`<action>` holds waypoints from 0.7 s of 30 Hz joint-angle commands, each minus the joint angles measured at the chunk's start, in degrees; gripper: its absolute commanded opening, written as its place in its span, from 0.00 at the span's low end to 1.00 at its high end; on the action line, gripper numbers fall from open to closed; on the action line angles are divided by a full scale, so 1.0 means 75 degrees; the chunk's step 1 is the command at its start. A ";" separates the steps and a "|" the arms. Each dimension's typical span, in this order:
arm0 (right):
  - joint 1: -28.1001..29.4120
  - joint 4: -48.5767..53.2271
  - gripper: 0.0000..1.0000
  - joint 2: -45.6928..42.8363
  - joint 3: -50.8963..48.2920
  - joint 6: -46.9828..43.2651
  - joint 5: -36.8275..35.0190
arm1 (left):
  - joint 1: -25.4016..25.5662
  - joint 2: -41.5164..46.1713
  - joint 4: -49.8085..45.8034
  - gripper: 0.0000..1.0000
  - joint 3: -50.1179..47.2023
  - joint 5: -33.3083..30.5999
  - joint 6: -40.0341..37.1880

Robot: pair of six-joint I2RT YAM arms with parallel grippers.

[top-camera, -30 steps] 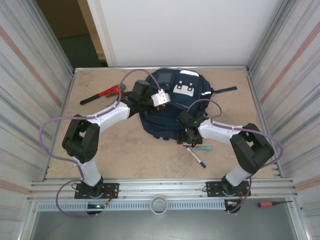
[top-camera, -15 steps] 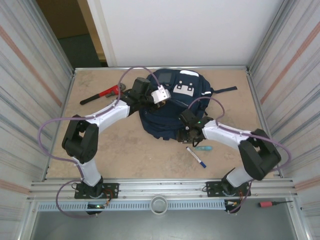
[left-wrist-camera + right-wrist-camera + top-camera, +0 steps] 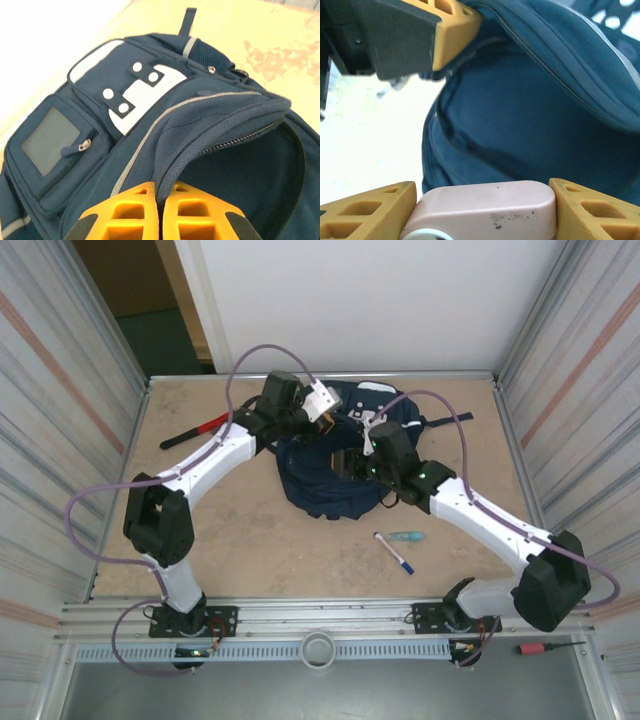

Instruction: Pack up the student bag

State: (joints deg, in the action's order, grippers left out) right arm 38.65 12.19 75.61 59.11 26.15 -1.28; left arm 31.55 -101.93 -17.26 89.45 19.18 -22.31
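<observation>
bag: student bag [image 3: 318, 490], a large navy-blue fabric backpack with grey reflective stripes and white patch panels, lies at the middle-far part of the worn brown tabletop [image 3: 230, 530], between the two arms.
bag state: main compartment is unzipped, its mouth gapes, and the dark blue lining is visible. The front pocket with the white panels faces the far wall.
left gripper [image 3: 159, 194]: yellow fingers closed tight, pinching the zipper-edged rim of the bag's opening and holding that flap raised.
right gripper [image 3: 482, 197]: yellow fingers clamped on either side of a pale pink rounded block [image 3: 485, 216], both touching it. It is held at the bag's mouth, just under the lifted flap. What the block is can't be told.
wrench: red-handled metal pipe wrench [image 3: 200, 428] lies flat on the table left of the bag, apart from it.
pen: white marker with blue cap [image 3: 393, 553] lies on the table near of the bag.
teal item: small teal stick-shaped object [image 3: 405, 537] lies just beside the marker, too small to identify.
</observation>
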 commanded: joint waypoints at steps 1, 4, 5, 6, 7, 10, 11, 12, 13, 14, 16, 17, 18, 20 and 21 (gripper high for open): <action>0.0001 -0.1393 0.58 0.0546 0.0301 -0.0455 -0.0063 | -0.0048 0.0120 -0.0059 0.00 0.1059 0.0509 0.0665; -0.0040 -0.2168 0.60 0.1143 0.0360 -0.0576 -0.0371 | -0.0058 -0.0030 -0.0215 0.00 0.1333 0.0473 0.0631; -0.0066 -0.2466 0.61 0.1333 0.0357 -0.0639 -0.0468 | -0.0058 -0.0059 -0.0239 0.00 0.1373 0.0486 0.0608; -0.0100 -0.2669 0.62 0.1492 0.0373 -0.0680 -0.0544 | -0.0070 -0.0089 -0.0259 0.00 0.1413 0.0501 0.0579; -0.0127 -0.2933 0.64 0.1672 0.0380 -0.0730 -0.0700 | -0.0076 -0.0108 -0.0277 0.00 0.1432 0.0526 0.0555; -0.0208 -0.3481 0.72 0.2248 0.0452 -0.0965 -0.1189 | -0.0128 -0.0144 -0.0289 0.00 0.1460 0.0551 0.0559; -0.0246 -0.3473 0.77 0.2401 0.0515 -0.0984 -0.1262 | -0.0149 -0.0144 -0.0289 0.00 0.1449 0.0581 0.0549; -0.0300 -0.3384 0.81 0.2530 0.0585 -0.0991 -0.1234 | -0.0169 -0.0144 -0.0280 0.00 0.1435 0.0599 0.0548; -0.0325 -0.3258 0.84 0.2577 0.0608 -0.0991 -0.1154 | -0.0203 -0.0144 -0.0277 0.00 0.1416 0.0598 0.0554; -0.0329 -0.3172 0.86 0.2549 0.0575 -0.1000 -0.1111 | -0.0228 -0.0145 -0.0269 0.00 0.1402 0.0591 0.0548; -0.0311 -0.2903 0.89 0.2294 0.0444 -0.1066 -0.0862 | -0.0309 -0.0144 -0.0200 0.00 0.1319 0.0563 0.0570; -0.0311 -0.2712 0.90 0.2148 0.0386 -0.1073 -0.0671 | -0.0347 -0.0144 -0.0165 0.00 0.1271 0.0559 0.0600; -0.0293 -0.2418 0.90 0.1874 0.0311 -0.1040 -0.0447 | -0.0393 -0.0155 -0.0129 0.00 0.1231 0.0557 0.0618; -0.0217 -0.1804 0.90 0.1307 0.0076 -0.0841 -0.0226 | -0.0459 -0.0167 -0.0058 0.00 0.1168 0.0539 0.0652; -0.0151 -0.1307 0.90 0.0967 -0.0100 -0.0645 -0.0369 | -0.0491 -0.0179 -0.0049 0.00 0.1124 0.0531 0.0642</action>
State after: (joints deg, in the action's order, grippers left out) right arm 37.15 -5.63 90.28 60.31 19.77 -4.29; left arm 29.56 -104.81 -24.10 96.38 22.11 -18.98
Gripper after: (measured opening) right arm 0.900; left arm 0.059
